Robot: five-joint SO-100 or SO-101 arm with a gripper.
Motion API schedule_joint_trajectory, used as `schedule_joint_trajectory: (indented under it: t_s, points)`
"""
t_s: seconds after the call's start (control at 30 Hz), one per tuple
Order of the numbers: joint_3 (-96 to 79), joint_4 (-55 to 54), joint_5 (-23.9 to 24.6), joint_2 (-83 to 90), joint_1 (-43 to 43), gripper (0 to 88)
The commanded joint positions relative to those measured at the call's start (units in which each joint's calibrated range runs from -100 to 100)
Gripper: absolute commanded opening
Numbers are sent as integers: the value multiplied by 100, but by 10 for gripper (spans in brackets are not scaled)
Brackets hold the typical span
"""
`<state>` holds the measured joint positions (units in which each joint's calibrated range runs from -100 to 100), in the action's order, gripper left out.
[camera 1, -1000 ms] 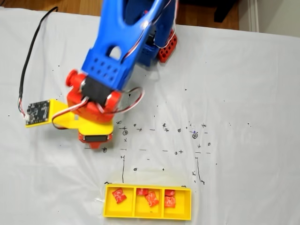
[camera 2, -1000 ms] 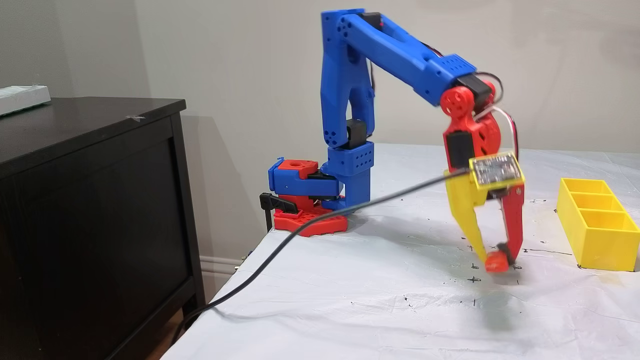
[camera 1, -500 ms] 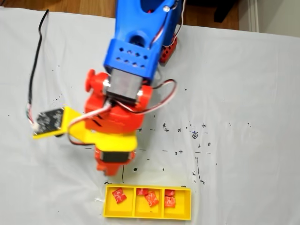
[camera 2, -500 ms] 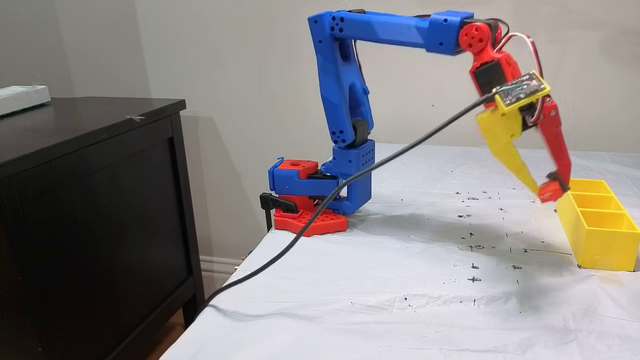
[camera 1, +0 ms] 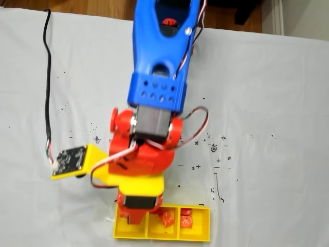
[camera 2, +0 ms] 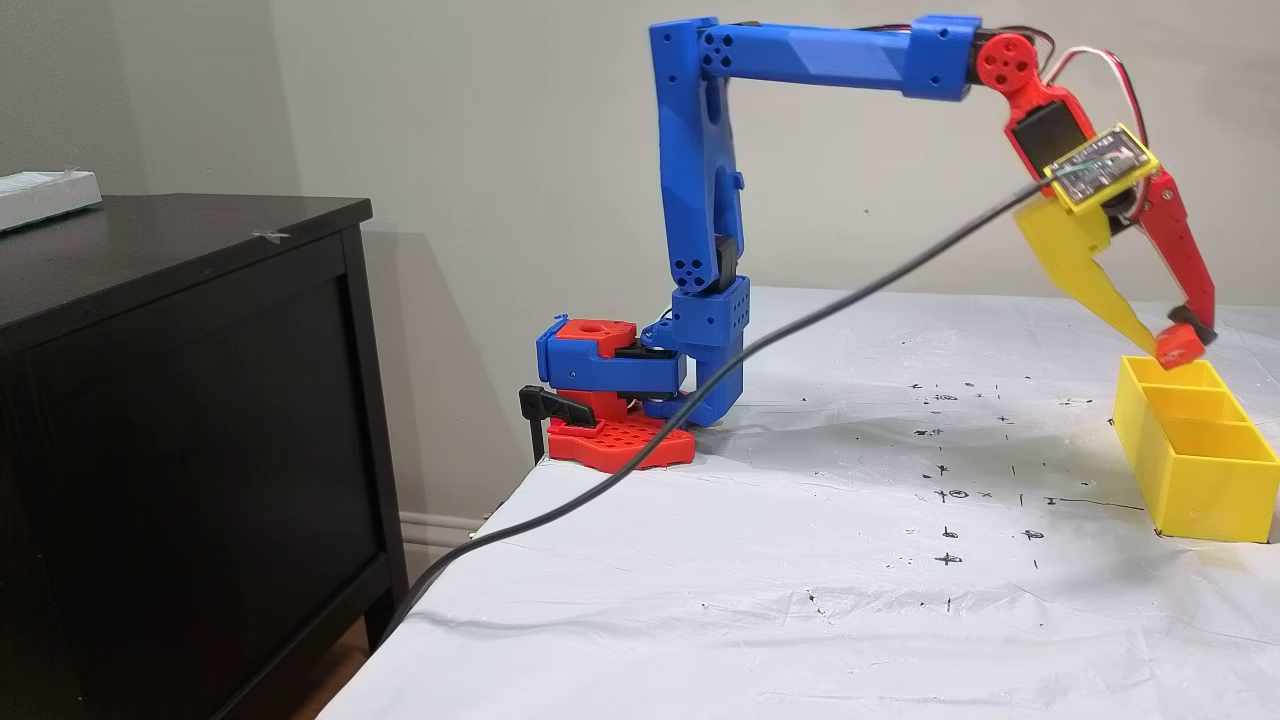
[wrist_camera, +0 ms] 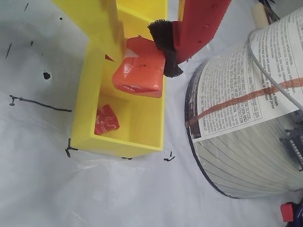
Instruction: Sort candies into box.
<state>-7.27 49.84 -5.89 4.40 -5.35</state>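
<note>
End effector (wrist_camera: 142, 52) swung up from the counter (camera 2: 800, 560), now over the box (wrist_camera: 87, 104), candy (wrist_camera: 139, 75) clamped, ready to drop.

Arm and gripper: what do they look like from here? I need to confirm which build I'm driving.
Blue 3D-printed links on a red-and-blue base; red wrist. The gripper has one yellow finger and one red finger tipped with a black pad. A yellow-framed circuit board trails a black cable.

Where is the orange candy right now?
The orange candy is pinched in the tool, held just above the yellow box. In the wrist view it hangs over the end compartment where a red candy lies.
</note>
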Motion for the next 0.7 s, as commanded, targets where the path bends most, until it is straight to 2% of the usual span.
schedule_joint_trajectory:
  t_s: [0.0,0.2,0.67]
  points:
    - [1205,30,49,-364,54,2]
    - [1496,120,54,-779,145,1]
    - [1005,-52,-10,-822,145,1]
